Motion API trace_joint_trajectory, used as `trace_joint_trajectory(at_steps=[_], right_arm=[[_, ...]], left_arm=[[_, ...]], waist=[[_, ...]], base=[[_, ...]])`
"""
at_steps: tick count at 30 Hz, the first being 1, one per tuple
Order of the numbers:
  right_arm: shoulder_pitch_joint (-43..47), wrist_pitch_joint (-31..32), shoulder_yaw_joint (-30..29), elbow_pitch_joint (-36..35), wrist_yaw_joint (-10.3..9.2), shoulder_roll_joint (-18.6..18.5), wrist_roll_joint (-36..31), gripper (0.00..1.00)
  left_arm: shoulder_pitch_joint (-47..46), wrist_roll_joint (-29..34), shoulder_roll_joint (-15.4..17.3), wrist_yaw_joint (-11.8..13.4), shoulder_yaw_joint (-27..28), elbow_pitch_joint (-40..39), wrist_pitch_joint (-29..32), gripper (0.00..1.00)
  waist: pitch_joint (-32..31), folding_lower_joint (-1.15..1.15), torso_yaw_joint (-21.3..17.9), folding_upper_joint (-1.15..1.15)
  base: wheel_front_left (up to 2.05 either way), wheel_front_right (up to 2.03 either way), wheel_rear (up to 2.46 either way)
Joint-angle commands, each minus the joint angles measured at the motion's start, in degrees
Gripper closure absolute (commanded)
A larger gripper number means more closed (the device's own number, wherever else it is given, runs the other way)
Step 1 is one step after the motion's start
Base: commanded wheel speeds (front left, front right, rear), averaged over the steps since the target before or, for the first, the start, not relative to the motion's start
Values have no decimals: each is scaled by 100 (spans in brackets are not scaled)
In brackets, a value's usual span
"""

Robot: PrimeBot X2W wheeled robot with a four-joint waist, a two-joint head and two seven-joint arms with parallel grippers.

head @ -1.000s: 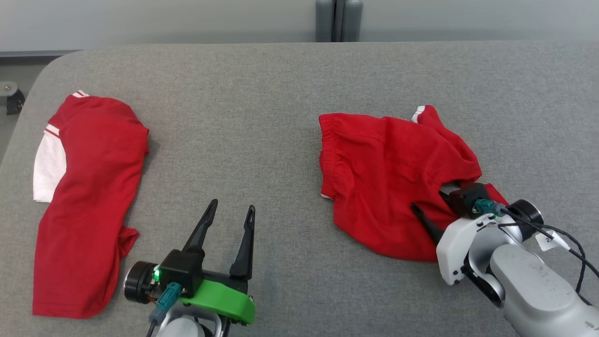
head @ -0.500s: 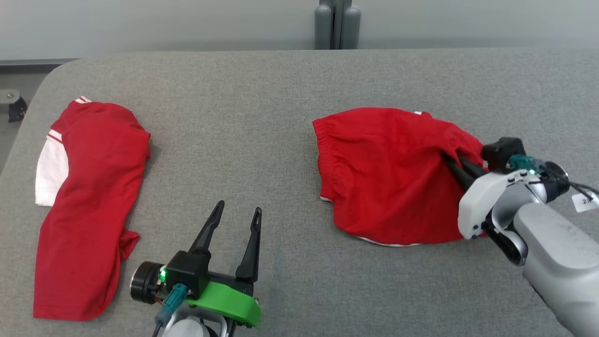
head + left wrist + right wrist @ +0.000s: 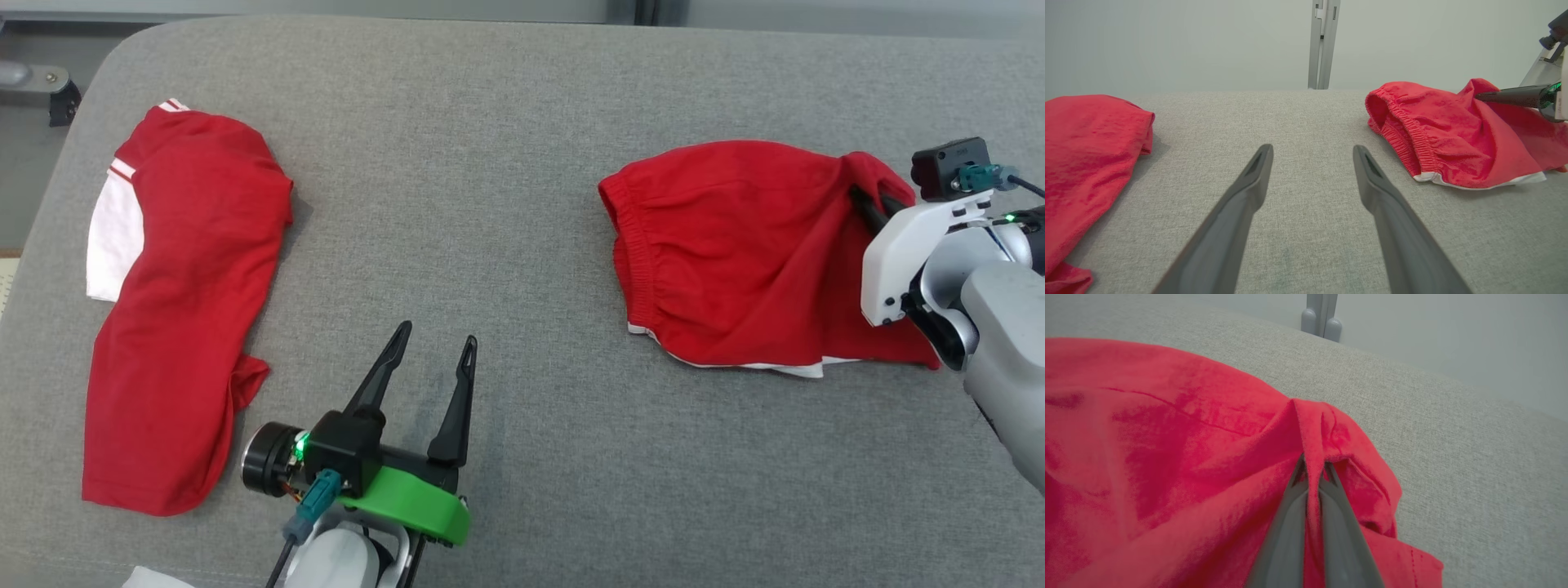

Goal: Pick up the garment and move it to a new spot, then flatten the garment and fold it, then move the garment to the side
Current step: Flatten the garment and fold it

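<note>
The right hand (image 3: 867, 202) is clamped on 1 thin fold of the red shorts (image 3: 735, 237), at the right of the worktop (image 3: 490, 147); the left hand (image 3: 437, 336) hangs open, empty. So slim a pinch could slip during lifting.

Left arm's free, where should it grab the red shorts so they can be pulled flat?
Probably best to grip the gathered elastic waistband of the red shorts, coming in low from the robot's left. That edge faces the open left gripper, stands slightly raised off the table, and lies opposite the fold pinched by the right gripper.
</note>
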Motion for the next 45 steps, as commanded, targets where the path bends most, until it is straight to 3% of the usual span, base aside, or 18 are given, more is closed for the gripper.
trace_joint_trajectory(at_steps=[1, 3, 4, 5, 15, 22, 28, 32, 35, 41, 45], right_arm=[[-141, -2, 31, 137, -3, -23, 11, 100], [-280, -31, 83, 360, -3, -37, -27, 100], [-367, -78, 94, 489, -3, -33, -42, 82], [-426, -97, 87, 641, -3, -4, -33, 0], [-539, -561, 195, 1397, -3, 299, -18, 0], [-256, -1042, 347, 1030, -3, 392, 292, 0], [323, -1389, 200, 290, -3, 297, 634, 0], [898, -1428, -361, -497, -2, 307, 435, 0], [1629, -1428, -1146, -1282, -3, 450, 73, 0], [2984, -1430, -2418, -2694, -2, 1166, -756, 0], [3466, -1431, -2659, -3184, -2, 1537, -1175, 0]], left_arm=[[-140, -40, 18, 27, -25, -1, -3, 0], [-203, -45, 18, 41, -54, 12, -3, 0], [-240, -43, 18, 42, -64, 16, -3, 0], [-277, -46, 18, 53, -74, 18, -3, 0], [-241, 28, 18, 56, 29, 60, -3, 0], [-57, 51, 18, 29, 270, 40, -3, 0], [85, -32, 18, -37, 395, -24, -3, 0], [157, -66, 18, -50, 477, -55, -3, 0], [191, 67, 18, -104, 462, -9, -3, 0], [247, 108, 19, -184, 510, 90, -2, 0], [183, 206, 19, -256, 543, 220, -2, 0]], waist=[[160, 0, 134, 0], [196, 0, 152, 0], [215, 0, 153, 0], [227, 0, 151, 0], [2, 0, -193, 0], [-382, 0, -698, 0], [-660, 0, -1094, 0], [-739, 0, -1353, 0], [-754, 0, -1523, 0], [-694, 0, -1805, 0], [-592, 0, -1976, 0]], base=[[0, 0, 0], [0, 0, 0], [0, 0, 0], [0, 0, 0], [0, 0, 0], [0, 0, 0], [0, 0, 0], [0, 0, 0], [0, 0, 0], [0, 0, 0], [0, 0, 0]])
